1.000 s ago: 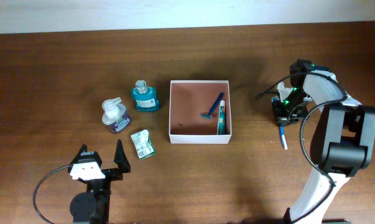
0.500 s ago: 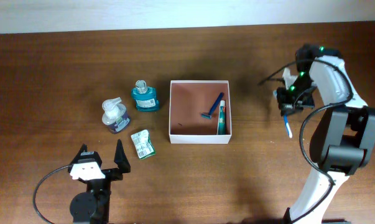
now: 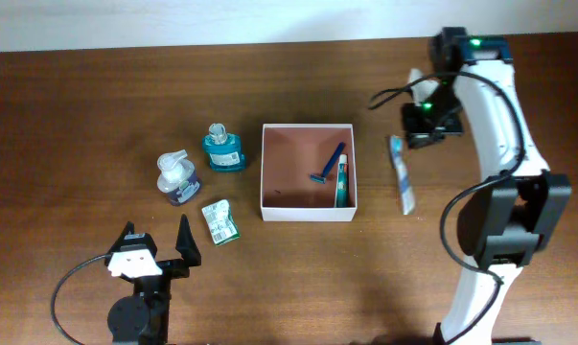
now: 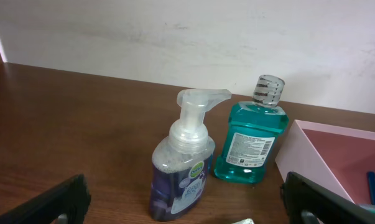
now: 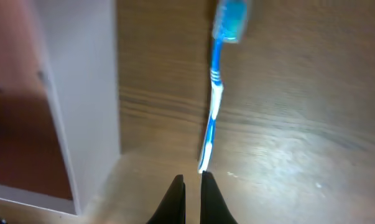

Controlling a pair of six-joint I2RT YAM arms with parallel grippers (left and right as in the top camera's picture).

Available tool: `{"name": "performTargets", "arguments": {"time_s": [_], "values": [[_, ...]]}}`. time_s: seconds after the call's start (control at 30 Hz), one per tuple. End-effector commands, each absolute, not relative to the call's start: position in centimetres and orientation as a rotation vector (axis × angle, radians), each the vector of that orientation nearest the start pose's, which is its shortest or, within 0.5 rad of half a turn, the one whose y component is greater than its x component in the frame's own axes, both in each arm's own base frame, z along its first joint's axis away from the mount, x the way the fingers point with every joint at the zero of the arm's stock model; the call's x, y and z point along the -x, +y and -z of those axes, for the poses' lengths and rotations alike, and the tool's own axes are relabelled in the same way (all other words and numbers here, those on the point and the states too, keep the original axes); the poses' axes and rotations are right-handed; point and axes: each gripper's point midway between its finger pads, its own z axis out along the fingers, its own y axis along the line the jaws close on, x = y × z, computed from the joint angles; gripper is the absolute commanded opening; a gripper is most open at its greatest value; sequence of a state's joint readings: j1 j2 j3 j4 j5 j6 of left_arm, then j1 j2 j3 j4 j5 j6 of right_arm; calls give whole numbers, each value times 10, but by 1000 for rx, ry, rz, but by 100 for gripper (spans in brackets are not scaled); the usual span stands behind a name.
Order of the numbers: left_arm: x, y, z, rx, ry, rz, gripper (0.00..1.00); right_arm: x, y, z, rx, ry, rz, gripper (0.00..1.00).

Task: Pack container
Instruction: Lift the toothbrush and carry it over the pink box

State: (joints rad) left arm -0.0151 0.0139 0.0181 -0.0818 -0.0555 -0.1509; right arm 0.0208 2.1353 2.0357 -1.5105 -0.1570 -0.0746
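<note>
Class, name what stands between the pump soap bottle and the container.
A teal bottle stands between the pump bottle and the container, clearest in the left wrist view.

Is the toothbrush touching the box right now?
Apart. The overhead view shows a strip of bare table between the toothbrush and the right wall of the box; the right wrist view shows the same gap.

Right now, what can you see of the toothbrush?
The toothbrush is slim, blue and white, and looks like plastic. Its bristled head is at the far end. The right gripper is shut on the tip of its handle, so it sticks straight out from the fingers. It is outside the container, beside its right wall, touching nothing else visible.
</note>
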Motion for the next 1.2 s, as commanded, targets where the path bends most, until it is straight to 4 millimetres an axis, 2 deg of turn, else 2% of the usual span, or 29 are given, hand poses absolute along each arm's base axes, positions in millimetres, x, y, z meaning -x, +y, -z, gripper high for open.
{"name": "performTargets", "arguments": {"time_s": [0.0, 0.2, 0.33, 0.47, 0.53, 0.63, 0.7, 1.03, 1.17], "values": [[-246, 6, -157, 144, 1642, 76, 99, -406, 50, -132, 179, 3139, -259, 4], [-246, 6, -157, 144, 1642, 76, 99, -405, 35, -130, 71, 3159, -111, 4], [-246, 6, -157, 144, 1642, 76, 99, -409, 36, -128, 9, 3149, -104, 4], [-246, 6, -157, 144, 1642, 76, 99, -419, 41, -109, -105, 3116, -109, 6], [-246, 6, -157, 144, 1642, 76, 99, -419, 45, -98, -125, 3118, -114, 15], [-246, 6, -157, 144, 1642, 76, 100, -415, 50, -82, -131, 3132, -113, 33], [-246, 6, -157, 144, 1642, 76, 100, -411, 52, -70, -121, 3145, -111, 40], [-246, 6, -157, 144, 1642, 76, 99, -388, 57, -32, -118, 3211, -136, 42], [-246, 6, -157, 144, 1642, 76, 99, -382, 57, -17, -192, 3217, -134, 41]]}}
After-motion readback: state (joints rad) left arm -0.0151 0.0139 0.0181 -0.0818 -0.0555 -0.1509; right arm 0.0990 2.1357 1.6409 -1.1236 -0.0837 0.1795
